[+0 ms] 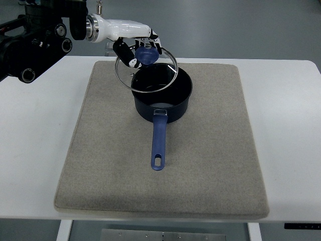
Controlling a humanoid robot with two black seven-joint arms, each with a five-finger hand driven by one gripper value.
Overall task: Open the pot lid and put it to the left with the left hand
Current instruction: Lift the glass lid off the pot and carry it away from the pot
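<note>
A dark blue saucepan (170, 103) stands on the grey mat (210, 150), its blue handle (158, 143) pointing toward the near edge. My left hand (138, 47) comes in from the upper left and is shut on the blue knob (147, 55) of the glass lid (150, 73). The lid is lifted and tilted above the pan's far left rim, so the pan's inside shows. The right arm is out of view.
The mat lies on a white table (286, 125). Bare mat stretches to the left of the pan around (105, 130). The robot's black arm hardware (35, 40) sits over the table's far left corner.
</note>
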